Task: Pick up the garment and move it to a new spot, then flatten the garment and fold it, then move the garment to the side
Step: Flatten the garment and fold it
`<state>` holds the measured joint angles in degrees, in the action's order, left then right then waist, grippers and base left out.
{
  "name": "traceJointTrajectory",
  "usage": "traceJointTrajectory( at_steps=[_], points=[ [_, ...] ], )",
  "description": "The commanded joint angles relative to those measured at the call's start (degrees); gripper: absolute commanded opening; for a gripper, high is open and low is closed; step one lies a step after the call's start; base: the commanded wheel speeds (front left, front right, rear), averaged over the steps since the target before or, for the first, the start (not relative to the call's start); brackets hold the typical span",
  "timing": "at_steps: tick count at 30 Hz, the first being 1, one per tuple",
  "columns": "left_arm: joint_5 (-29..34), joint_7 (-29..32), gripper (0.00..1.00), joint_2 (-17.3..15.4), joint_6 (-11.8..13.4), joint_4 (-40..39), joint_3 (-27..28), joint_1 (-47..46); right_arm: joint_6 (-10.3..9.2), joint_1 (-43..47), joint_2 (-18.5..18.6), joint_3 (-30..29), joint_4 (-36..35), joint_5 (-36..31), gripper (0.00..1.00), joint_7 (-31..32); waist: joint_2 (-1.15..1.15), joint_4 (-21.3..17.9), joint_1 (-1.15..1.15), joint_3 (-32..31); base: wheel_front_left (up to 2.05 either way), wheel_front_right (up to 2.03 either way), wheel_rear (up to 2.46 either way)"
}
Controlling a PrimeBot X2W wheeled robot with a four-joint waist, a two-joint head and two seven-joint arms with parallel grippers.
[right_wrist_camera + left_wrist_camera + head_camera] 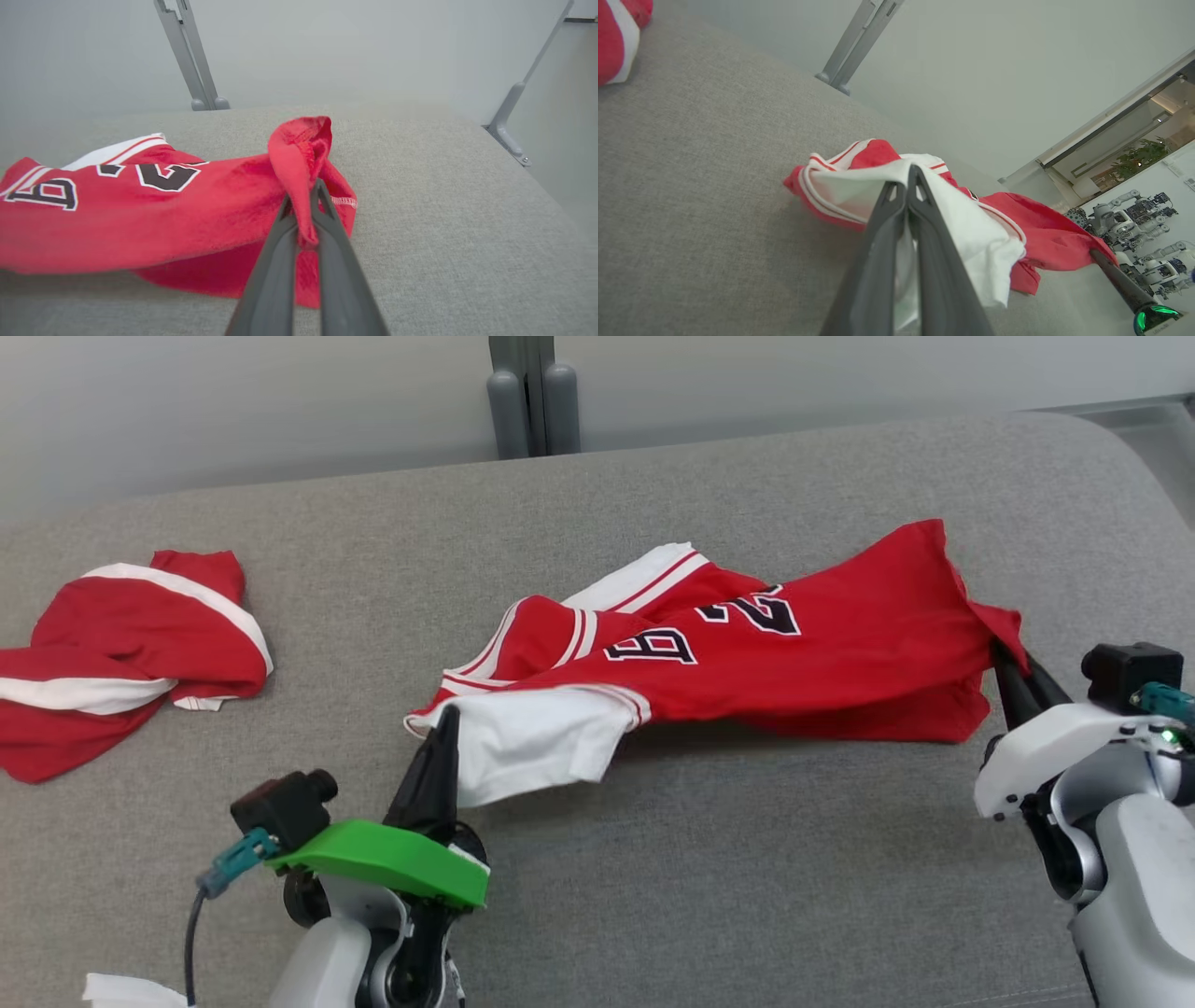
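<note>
The garment (803,653) is a red jersey with white trim and black numbers, stretched across the middle of the grey surface (653,877). My left gripper (446,717) is shut on its white left end; in the left wrist view that gripper (906,173) pinches the white cloth of the garment (971,219). My right gripper (997,649) is shut on the red right corner. In the right wrist view the right gripper (303,192) clamps a bunched red fold of the garment (187,210), which rises above the fingertips. The cloth sags between the two grips.
A second red and white garment (121,658) lies crumpled at the far left. A grey post (532,397) stands behind the far edge. The surface's right edge (523,163) drops off beside my right arm. Bare grey fabric lies in front.
</note>
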<state>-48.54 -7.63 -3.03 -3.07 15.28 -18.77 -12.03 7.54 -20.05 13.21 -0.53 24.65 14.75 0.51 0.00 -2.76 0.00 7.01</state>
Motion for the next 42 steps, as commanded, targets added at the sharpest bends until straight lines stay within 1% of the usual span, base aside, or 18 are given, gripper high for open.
traceJointTrajectory(
  at_steps=[1,6,8,9,13,14,16,20,23,25,26,28,30,32,36,39,42],
  points=[
    [-0.14,0.26,0.00,-0.96,0.60,-2.24,0.60,0.74,-0.10,0.95,0.80,-0.45,-3.06,-0.11,0.00,0.66,0.00,-0.44,0.00,-1.43,0.00,0.00,0.00],
    [-1.63,3.09,0.00,-2.13,2.43,-10.38,1.92,-0.94,-0.10,1.91,1.58,-1.49,-14.73,-0.44,0.00,4.77,0.00,-0.75,0.00,-2.81,0.00,0.00,0.00],
    [-2.20,4.63,0.00,-2.47,3.19,-12.84,2.42,-2.73,-0.10,0.72,1.94,-1.81,-18.77,-0.20,0.00,6.54,0.00,-0.93,0.00,-2.85,0.00,0.00,0.00],
    [-1.67,5.68,0.00,-3.24,3.62,-13.95,2.40,-4.04,-0.10,-0.27,2.31,-1.81,-20.65,-0.12,0.00,7.64,0.00,-1.15,0.00,-2.63,0.00,0.00,0.00],
    [-0.12,9.66,0.00,-5.54,4.13,-16.44,2.32,-11.28,-0.09,-6.07,3.38,-0.67,-25.26,0.27,0.00,11.07,0.00,-2.11,0.00,-0.36,0.00,0.00,0.00],
    [-0.27,10.42,0.00,-5.84,4.26,-16.55,2.78,-13.16,-0.09,-7.89,3.50,-0.17,-25.66,0.56,0.00,11.63,0.00,-2.47,0.00,0.44,0.00,0.00,0.00],
    [0.63,12.28,0.00,-7.63,4.51,-15.69,3.30,-17.82,-0.10,-12.05,4.02,1.12,-25.63,0.24,0.00,12.94,0.00,-3.35,0.00,2.50,0.00,0.00,0.00],
    [3.15,15.28,0.00,-10.61,4.95,-13.07,3.82,-28.11,-0.08,-21.66,2.18,3.97,-22.18,2.22,0.00,15.07,0.00,-5.90,0.00,8.64,0.00,0.00,0.00],
    [5.31,16.32,0.00,-12.64,4.89,-10.15,4.63,-36.54,-0.09,-29.72,0.45,5.36,-15.69,3.75,0.00,15.31,0.00,-8.07,0.00,14.48,0.00,0.00,0.00],
    [7.44,16.05,0.00,-14.21,4.35,-7.78,4.51,-42.01,-0.09,-35.02,-1.13,6.00,-10.45,4.04,0.00,14.24,0.00,-9.48,0.00,18.49,0.00,0.00,0.00],
    [8.51,15.34,0.00,-14.63,3.91,-6.17,4.55,-44.68,-0.06,-37.93,-1.66,6.45,-7.16,3.29,0.00,13.06,0.00,-10.11,0.00,20.23,0.00,0.00,0.00],
    [10.91,12.95,0.00,-16.01,3.34,-3.93,4.88,-50.09,-0.08,-43.24,-4.94,3.81,-1.55,4.92,0.00,9.74,0.00,-11.23,0.00,23.26,0.00,0.00,0.00],
    [13.21,9.21,0.00,-16.68,2.60,-1.69,5.28,-54.90,-0.06,-48.28,-6.82,1.67,3.31,4.76,0.00,5.28,0.00,-11.98,0.00,25.32,0.00,0.00,0.00],
    [15.19,5.15,0.00,-16.77,1.31,0.05,5.18,-59.52,-0.07,-52.71,-8.44,-0.62,7.03,5.46,0.00,-0.50,0.00,-12.39,0.00,26.75,0.00,0.00,0.00],
    [19.15,-2.65,0.00,-17.37,-0.92,1.77,4.42,-68.16,-0.06,-59.76,-9.76,-3.12,11.44,4.25,0.00,-11.77,0.00,-12.46,0.00,28.11,0.00,0.00,0.00],
    [19.86,-5.68,0.00,-16.30,-2.15,2.28,3.73,-71.80,-0.06,-62.67,-9.99,-5.22,12.93,3.06,0.00,-14.88,0.00,-11.59,0.00,28.95,0.00,0.00,0.00],
    [19.28,-7.08,0.00,-15.13,-3.13,2.90,3.12,-69.98,-0.06,-61.15,-10.13,-6.05,14.48,0.12,0.00,-15.67,0.00,-10.21,0.00,29.81,0.00,0.00,0.00]
  ],
)
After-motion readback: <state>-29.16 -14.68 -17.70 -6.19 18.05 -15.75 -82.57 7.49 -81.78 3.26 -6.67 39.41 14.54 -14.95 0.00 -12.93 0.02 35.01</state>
